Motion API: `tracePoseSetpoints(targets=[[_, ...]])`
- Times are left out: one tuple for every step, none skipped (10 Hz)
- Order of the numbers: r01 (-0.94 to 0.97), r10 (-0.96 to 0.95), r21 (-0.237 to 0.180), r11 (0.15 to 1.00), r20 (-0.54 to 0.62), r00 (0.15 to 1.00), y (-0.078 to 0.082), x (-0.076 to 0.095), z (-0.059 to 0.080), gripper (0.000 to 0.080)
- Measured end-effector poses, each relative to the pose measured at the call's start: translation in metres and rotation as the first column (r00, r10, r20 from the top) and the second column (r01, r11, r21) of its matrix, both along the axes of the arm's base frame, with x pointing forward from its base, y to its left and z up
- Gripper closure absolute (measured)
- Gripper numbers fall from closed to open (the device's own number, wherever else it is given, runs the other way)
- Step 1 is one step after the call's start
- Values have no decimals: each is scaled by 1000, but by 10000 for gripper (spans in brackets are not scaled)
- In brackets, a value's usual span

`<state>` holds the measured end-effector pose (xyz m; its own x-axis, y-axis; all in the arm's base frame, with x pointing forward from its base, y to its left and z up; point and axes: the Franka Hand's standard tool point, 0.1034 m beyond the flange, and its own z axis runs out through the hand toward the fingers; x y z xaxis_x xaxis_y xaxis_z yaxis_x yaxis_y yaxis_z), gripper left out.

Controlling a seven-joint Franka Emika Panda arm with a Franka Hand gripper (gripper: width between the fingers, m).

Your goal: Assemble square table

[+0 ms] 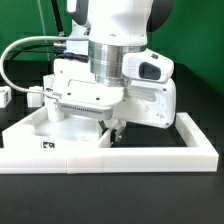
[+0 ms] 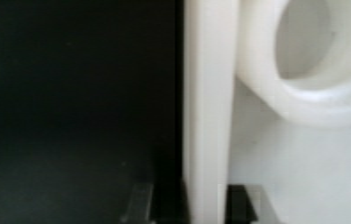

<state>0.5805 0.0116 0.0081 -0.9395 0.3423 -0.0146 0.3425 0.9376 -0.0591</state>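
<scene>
Robot's pincer pinches the thin raised edge of the square tabletop, close beside a round corner hole. In the exterior view the piece sits low by the black table, inside the angle of the long white barrier. To move it cleanly, the arm would do best to grip firmly, travel slowly and keep the slab level, since so narrow a rim could twist or slip between the fingers.

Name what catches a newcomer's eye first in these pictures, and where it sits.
The big white robot arm fills the middle of the exterior view, its jaws shut on the thin wall of the white tabletop. A long white barrier crosses the foreground.
</scene>
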Motion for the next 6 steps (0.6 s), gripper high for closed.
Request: tracePoseSetpoints(targets=[[-124,124,-21,992,-7,992,2,-1,0,738],[-244,243,-38,969,-15,970,4,-2,0,738],[-331,330,-55,942,-23,944,5,-3,0,738],[-370,369,-67,927,-27,929,5,-3,0,738],[-421,420,-65,905,-35,907,4,-3,0,738],[-436,435,-62,898,-37,900,3,-3,0,736]])
